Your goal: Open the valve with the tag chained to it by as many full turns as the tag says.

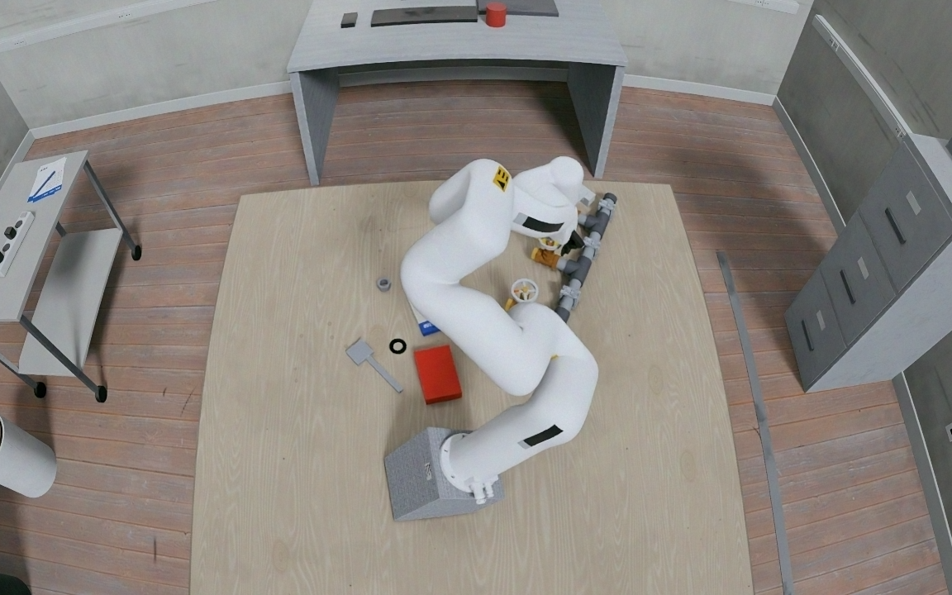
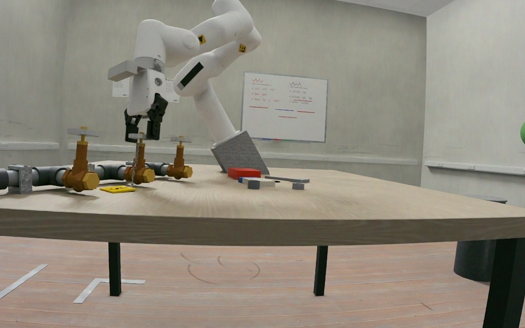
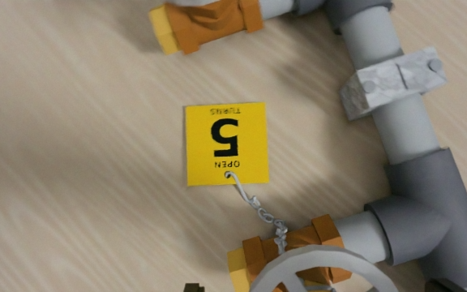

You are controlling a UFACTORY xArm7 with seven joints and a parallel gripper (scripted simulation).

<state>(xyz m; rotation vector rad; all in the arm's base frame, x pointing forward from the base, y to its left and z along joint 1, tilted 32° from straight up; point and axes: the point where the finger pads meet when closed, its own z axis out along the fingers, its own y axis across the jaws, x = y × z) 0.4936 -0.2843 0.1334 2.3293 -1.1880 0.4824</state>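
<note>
Three brass valves stand on a grey pipe (image 2: 48,174) along the table. The middle valve (image 2: 138,163) has a chain down to a yellow tag (image 3: 226,143) reading "OPEN 5 TURNS"; the tag also shows in the side view (image 2: 117,188). My gripper (image 2: 141,129) is open, its fingers on either side of the middle valve's grey handwheel (image 3: 323,269). The near valve (image 2: 79,163) and the far valve (image 2: 179,161) stand free. In the overhead view the arm hides most of the middle valve (image 1: 547,254); the far valve's handwheel (image 1: 523,290) shows.
A red block (image 1: 436,373), a grey spatula-like tool (image 1: 372,362), a black ring (image 1: 395,341), a small grey nut (image 1: 383,283) and a partly hidden white and blue box (image 1: 427,326) lie left of the arm. The robot base (image 1: 427,473) sits near the table's front.
</note>
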